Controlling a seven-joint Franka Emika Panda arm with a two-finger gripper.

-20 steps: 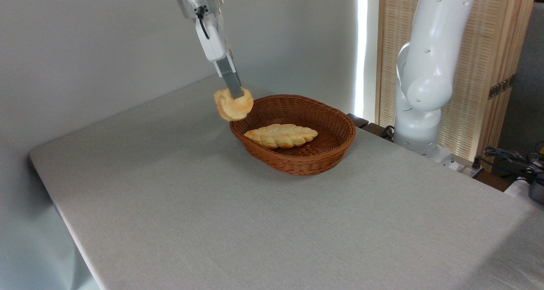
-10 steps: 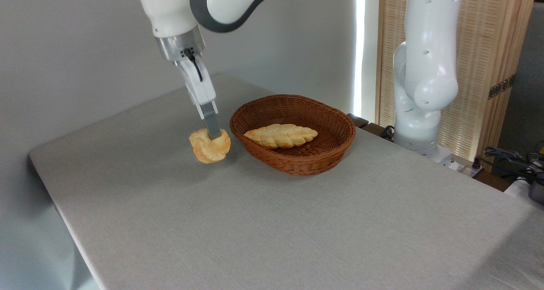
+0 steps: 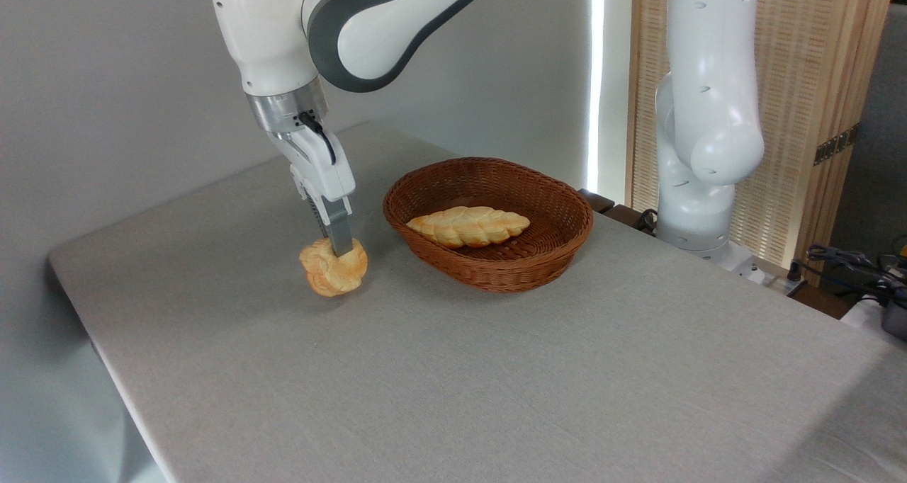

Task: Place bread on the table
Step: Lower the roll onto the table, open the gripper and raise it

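The bread (image 3: 333, 269), a small round golden bun, is at or just above the grey-beige cloth of the table (image 3: 453, 370), left of the basket; whether it touches the cloth I cannot tell. My gripper (image 3: 339, 246) comes down from above and is shut on the bread's top, its near grey finger pressed into the crust. The far finger is hidden behind the bun.
A brown wicker basket (image 3: 549, 256) stands right of the bun and holds a longer braided loaf (image 3: 468, 226). The arm's white base column (image 3: 705, 150) rises at the back right. Cables and gear (image 3: 861, 267) lie off the table's right edge.
The gripper has carried the bread out of the air by the basket rim, leftward and down toward the cloth. The basket and the braided loaf have not moved.
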